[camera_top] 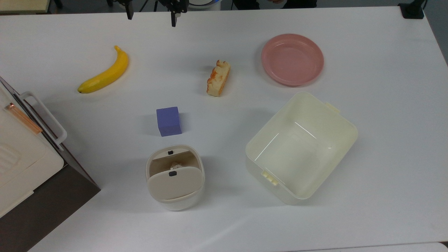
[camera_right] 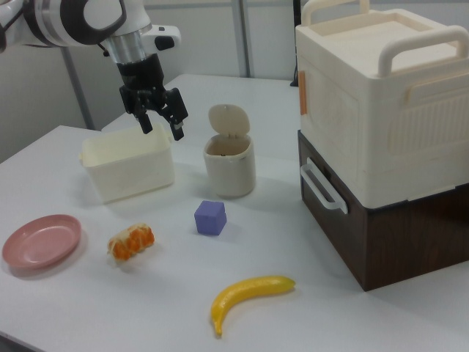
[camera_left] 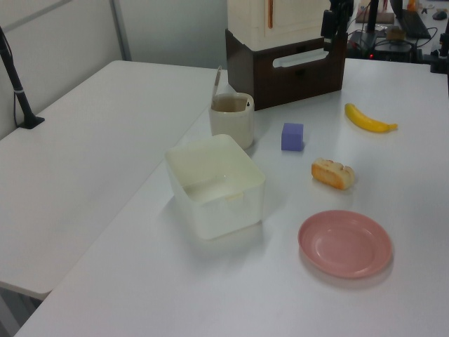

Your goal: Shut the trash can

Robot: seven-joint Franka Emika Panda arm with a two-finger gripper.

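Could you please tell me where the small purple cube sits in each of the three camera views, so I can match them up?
Top view: the small purple cube lies left of centre, just above the open white trash can.
Left view: the cube lies right of centre, to the right of the trash can.
Right view: the cube lies left of centre, below the trash can.
Shared landmark: the trash can.
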